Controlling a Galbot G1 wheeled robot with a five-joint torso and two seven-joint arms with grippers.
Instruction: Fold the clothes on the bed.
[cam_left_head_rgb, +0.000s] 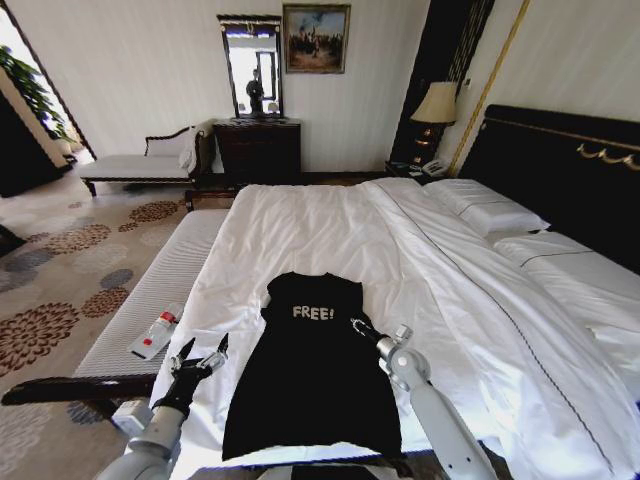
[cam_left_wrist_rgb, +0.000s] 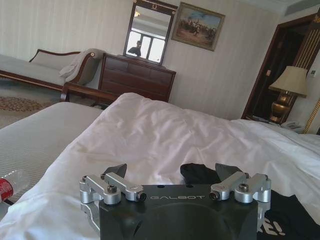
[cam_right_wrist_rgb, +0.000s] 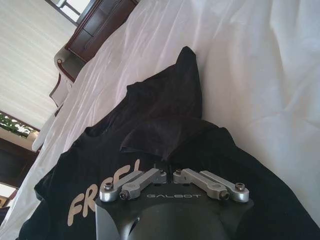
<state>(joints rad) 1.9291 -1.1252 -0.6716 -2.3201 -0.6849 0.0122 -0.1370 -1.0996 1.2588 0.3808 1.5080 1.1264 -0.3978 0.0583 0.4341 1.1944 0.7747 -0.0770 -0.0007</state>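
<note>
A black T-shirt (cam_left_head_rgb: 310, 380) with white "FREE!" lettering lies flat at the near end of the bed (cam_left_head_rgb: 330, 225), collar pointing towards the far wall. My right gripper (cam_left_head_rgb: 358, 326) is at the shirt's right sleeve. In the right wrist view it (cam_right_wrist_rgb: 167, 165) is shut on the sleeve (cam_right_wrist_rgb: 165, 132), which is bunched and folded inward over the chest. My left gripper (cam_left_head_rgb: 203, 351) hovers open over the white sheet just left of the shirt. The left wrist view shows its fingers (cam_left_wrist_rgb: 117, 171) spread wide, with the left sleeve (cam_left_wrist_rgb: 197, 172) just beyond them.
A long pale bench (cam_left_head_rgb: 160, 290) runs along the bed's left side, with a red-capped bottle (cam_left_head_rgb: 158, 332) on it. Pillows (cam_left_head_rgb: 490, 215) and a dark headboard (cam_left_head_rgb: 560, 170) stand at the right. A dresser (cam_left_head_rgb: 258, 148), chaise (cam_left_head_rgb: 140, 160) and lamp (cam_left_head_rgb: 436, 105) line the far wall.
</note>
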